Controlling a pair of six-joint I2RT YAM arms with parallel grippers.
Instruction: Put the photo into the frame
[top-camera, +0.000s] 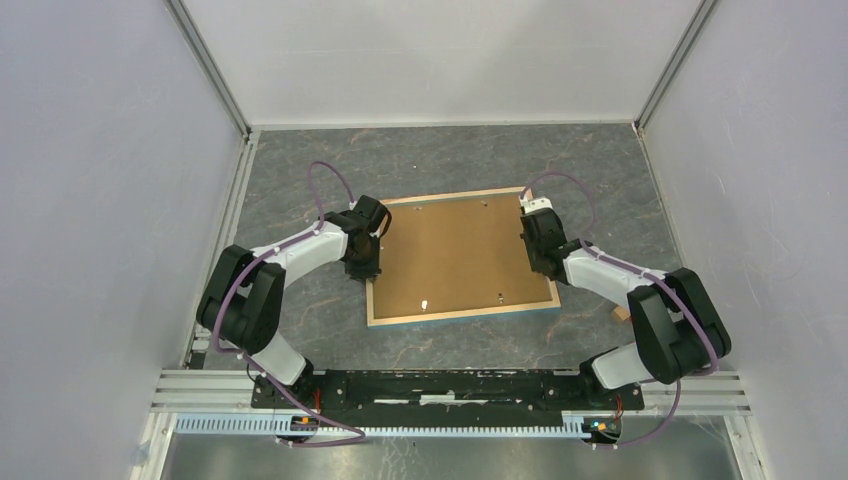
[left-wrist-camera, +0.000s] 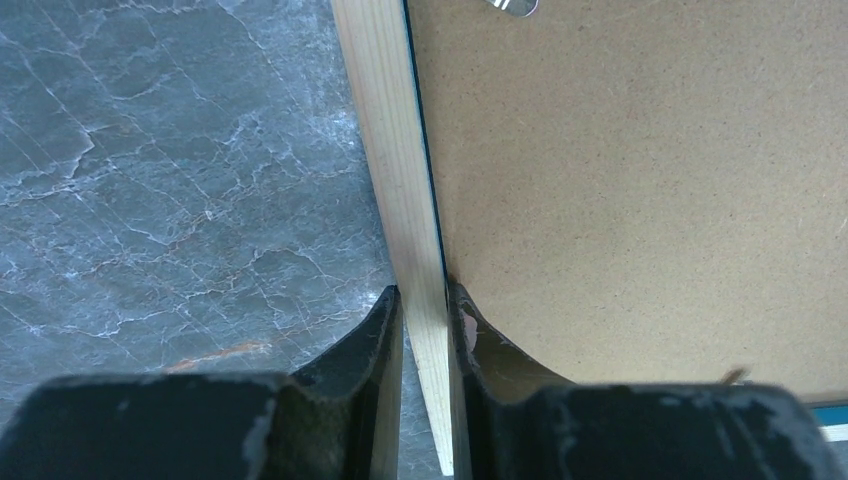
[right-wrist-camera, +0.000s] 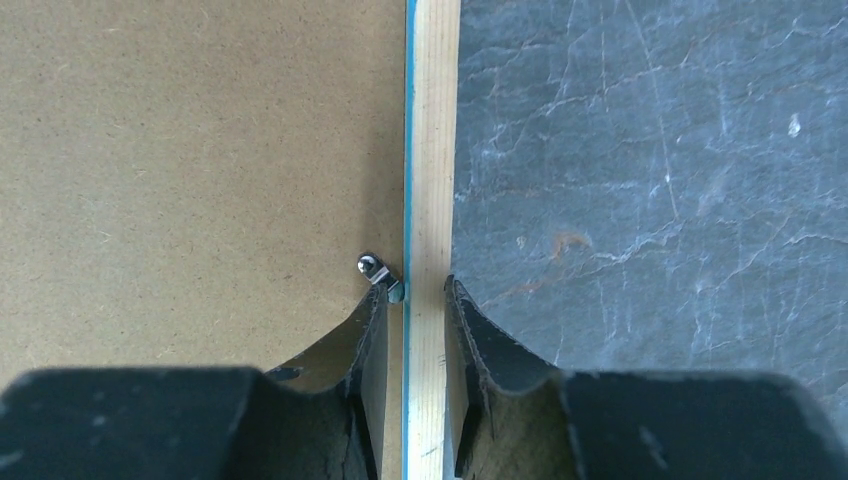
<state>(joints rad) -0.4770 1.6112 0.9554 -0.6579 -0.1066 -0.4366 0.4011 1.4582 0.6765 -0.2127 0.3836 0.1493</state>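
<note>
From above, the frame (top-camera: 460, 311) lies back-up at the worktop (top-camera: 400, 160) centre, your jaws at its left and right edges. Left wrist: left jaws clench its wood rim, low centre. Right wrist: right jaws straddle the rim, low centre; you cannot tell whether they grip.

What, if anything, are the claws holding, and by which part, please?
The left claw pinches the frame by its left wood rim; the right claw straddles the right rim, grip unclear.

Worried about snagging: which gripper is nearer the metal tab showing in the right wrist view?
Right. The right gripper straddles one side rim of the frame, with the metal tab right beside its inner finger. The left gripper grips the opposite rim.
</note>
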